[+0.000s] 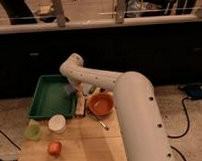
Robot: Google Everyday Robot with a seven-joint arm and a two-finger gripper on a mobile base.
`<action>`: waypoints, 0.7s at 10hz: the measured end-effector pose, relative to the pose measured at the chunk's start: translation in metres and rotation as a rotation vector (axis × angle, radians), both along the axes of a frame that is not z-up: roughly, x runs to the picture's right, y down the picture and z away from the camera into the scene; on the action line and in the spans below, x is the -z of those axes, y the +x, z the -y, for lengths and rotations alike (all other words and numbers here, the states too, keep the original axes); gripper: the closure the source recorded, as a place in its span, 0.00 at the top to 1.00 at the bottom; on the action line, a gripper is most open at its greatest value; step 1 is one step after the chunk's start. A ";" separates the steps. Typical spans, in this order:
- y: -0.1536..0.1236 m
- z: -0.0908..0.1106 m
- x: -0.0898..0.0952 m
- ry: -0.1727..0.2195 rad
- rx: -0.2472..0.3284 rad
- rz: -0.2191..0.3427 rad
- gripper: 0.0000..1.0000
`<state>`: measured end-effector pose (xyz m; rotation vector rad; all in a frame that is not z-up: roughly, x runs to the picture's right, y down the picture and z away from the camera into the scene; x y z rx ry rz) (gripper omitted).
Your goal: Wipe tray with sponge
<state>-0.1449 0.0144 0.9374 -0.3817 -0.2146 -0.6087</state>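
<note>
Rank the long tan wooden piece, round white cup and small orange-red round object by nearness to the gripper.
Gripper: at the green tray's right edge.
1. Tan wooden piece, just beside it.
2. White cup, front-left.
3. Orange-red round object, farthest front.
</note>
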 end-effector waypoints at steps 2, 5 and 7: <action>0.000 0.000 0.000 0.000 0.000 0.000 0.00; 0.000 0.000 0.001 0.000 0.001 -0.001 0.00; -0.004 -0.001 0.012 -0.003 0.030 0.009 0.00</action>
